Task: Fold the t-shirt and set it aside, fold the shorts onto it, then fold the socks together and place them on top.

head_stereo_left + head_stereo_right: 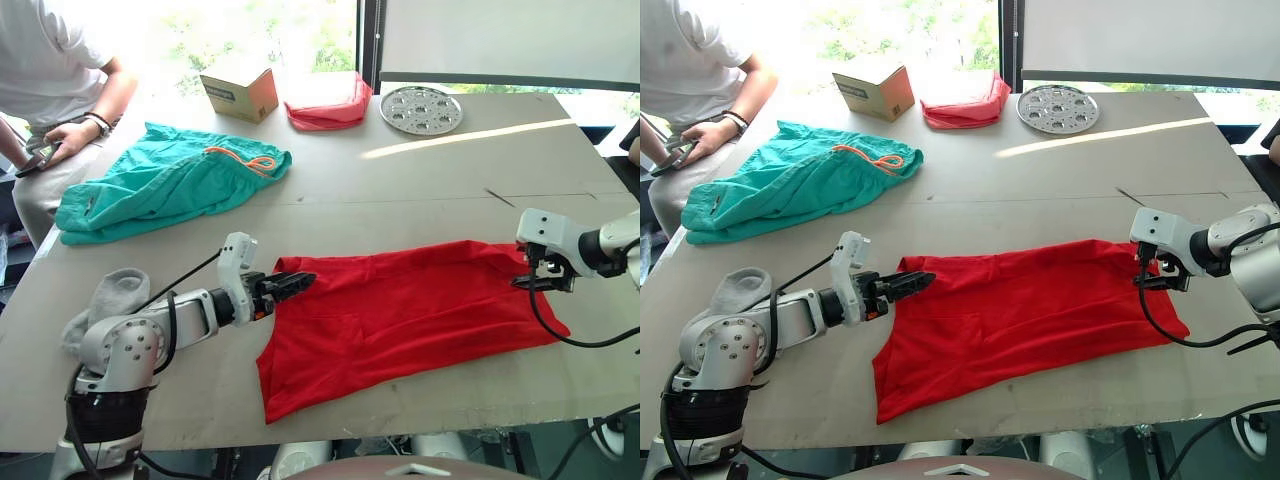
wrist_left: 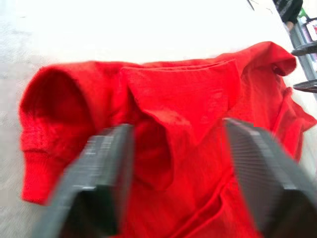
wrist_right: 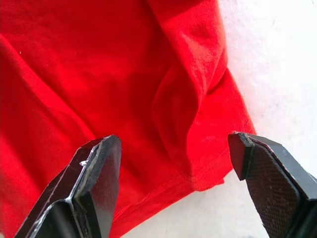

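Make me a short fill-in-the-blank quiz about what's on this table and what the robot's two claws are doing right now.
1. Both grippers, the left gripper and the right gripper, have their fingers ____ over the t-shirt.
2. The drawstring on the teal shorts is ____ in colour.
3. The grey socks lie beside the robot's ____ arm.
4. The round metal tray sits at the far edge of the table, next to a pinkish-red ____.

Missing words: open; orange; left; folded cloth
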You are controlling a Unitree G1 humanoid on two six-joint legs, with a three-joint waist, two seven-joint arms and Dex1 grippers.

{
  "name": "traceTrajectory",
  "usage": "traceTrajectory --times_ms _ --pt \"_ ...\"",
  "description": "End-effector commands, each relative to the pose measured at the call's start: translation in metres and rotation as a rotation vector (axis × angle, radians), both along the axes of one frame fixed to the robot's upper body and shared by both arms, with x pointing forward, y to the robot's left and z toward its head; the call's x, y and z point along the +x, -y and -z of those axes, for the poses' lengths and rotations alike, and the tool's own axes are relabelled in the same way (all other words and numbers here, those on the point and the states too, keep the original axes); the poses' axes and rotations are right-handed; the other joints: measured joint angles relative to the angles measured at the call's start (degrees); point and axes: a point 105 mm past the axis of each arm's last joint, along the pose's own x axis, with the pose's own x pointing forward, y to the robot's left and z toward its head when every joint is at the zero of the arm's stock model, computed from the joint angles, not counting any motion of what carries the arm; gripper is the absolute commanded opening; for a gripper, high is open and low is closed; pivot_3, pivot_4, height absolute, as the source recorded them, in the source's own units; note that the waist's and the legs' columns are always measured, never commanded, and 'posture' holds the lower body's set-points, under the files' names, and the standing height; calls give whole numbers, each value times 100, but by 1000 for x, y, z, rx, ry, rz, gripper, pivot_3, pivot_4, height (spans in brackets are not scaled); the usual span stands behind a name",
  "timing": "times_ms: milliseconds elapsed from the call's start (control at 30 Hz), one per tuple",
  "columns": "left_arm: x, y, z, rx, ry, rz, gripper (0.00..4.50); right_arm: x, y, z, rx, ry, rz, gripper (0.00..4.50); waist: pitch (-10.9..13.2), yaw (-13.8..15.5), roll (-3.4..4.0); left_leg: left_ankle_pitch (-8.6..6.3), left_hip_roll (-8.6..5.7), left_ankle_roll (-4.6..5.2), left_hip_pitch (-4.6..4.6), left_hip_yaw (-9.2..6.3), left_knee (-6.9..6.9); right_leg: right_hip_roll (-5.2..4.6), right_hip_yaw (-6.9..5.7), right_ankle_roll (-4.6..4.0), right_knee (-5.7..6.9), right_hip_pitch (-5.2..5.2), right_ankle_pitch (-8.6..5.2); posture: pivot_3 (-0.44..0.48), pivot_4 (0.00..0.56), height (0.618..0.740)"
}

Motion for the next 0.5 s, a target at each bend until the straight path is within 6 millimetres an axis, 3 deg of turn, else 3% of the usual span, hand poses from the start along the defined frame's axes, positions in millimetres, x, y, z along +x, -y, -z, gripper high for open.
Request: traceTrajectory --times_ms 33,300,500 --pt "0 5 -2 12 27 15 3980 1 1 -16 3 59 3 3684 0 0 0 0 0 0 1 1 0 0 1 0 0 0 0 0 150 740" --pt "6 24 -10 -87 55 48 3980 2 4 -18 10 81 29 3684 0 59 -1 0 -3 0 -2 0 6 -3 3 1 1 1 0 0 150 740" --pt "11 24 -4 -71 43 42 3980 4 8 -17 7 96 65 3684 0 52 -1 0 -2 0 -1 0 3 -1 2 0 0 1 0 0 150 740"
